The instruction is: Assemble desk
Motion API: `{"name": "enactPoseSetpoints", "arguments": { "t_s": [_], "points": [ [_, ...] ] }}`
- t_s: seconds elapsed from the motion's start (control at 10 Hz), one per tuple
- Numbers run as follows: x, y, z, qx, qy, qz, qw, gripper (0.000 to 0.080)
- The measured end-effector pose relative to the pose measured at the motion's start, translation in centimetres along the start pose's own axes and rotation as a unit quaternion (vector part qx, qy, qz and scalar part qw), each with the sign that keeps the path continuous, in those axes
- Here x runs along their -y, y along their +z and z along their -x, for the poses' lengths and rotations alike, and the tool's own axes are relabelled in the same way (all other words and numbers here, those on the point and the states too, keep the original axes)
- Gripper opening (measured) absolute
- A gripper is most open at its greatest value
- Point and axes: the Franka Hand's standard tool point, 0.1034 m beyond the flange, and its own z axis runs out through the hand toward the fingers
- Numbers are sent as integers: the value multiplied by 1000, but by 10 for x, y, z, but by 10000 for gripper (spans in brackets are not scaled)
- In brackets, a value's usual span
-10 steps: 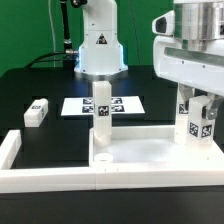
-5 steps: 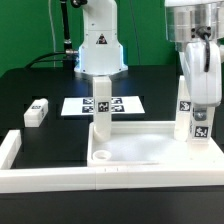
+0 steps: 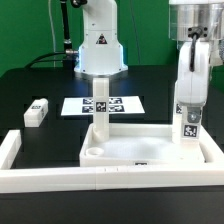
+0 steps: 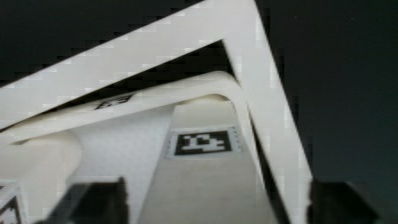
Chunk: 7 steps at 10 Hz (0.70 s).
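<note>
Exterior view: over the last second the tabletop [image 3: 150,150] has barely moved and still sits roughly square, rim up, up against the near border bar [image 3: 120,178]. Three legs stand upright in it: leg one [image 3: 99,118] at its far-left corner, leg two [image 3: 189,112] at its far-right corner, leg three at its near-right corner. The gripper [image 3: 190,55] comes down over the top of leg three, so we read it as closed on that leg, turning it into its socket. A spare leg [image 3: 37,111] lies flat on the table, well off at the exterior view's left, untouched. The marker board [image 3: 103,104] lies behind leg one. Wrist view: we look down the tagged face of leg three [image 4: 206,170] to the tabletop rim [image 4: 178,50] below; both fingers [image 4: 96,200] show as dark shapes either side of the leg, close against it, contact itself hidden. Our read: third leg is being seated, at least the spare one left to fit.
</note>
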Motion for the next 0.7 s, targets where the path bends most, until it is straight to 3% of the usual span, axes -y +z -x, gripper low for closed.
{"name": "enactPoseSetpoints", "arguments": {
  "t_s": [0.1,0.3,0.5,0.7],
  "points": [
    [0,0,0,0,-2,0,1000,611],
    [2,-3,-2,2,-16,-2,1000,641],
    [13,-36,-25,22,-51,-23,998,648],
    [25,-50,-42,30,-53,-33,998,649]
  ]
}}
